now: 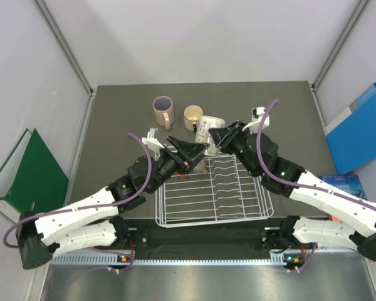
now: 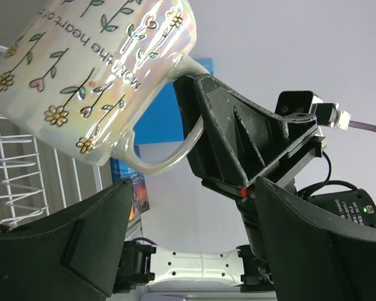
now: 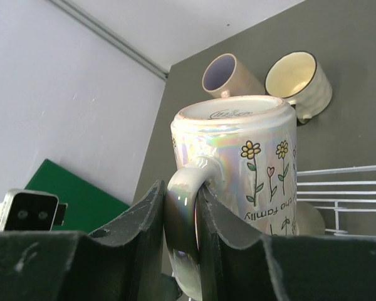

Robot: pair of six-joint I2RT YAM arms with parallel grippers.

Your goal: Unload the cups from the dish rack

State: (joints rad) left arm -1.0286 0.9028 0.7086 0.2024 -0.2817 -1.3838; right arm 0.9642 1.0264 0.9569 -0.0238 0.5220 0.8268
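Note:
My right gripper is shut on the handle of a cream mug printed with flowers, held tilted over the far edge of the white wire dish rack. My left gripper stands open just beside and below that cream mug; nothing lies between its fingers. A pinkish-beige mug with a purple inside and a speckled mug stand on the dark table beyond the rack. Both also show in the right wrist view, the pinkish-beige mug left of the speckled mug.
A green binder leans inside the left wall. A blue folder and a book lie inside the right wall. Both arms meet above the rack's far edge. Rack wires run well below the left gripper.

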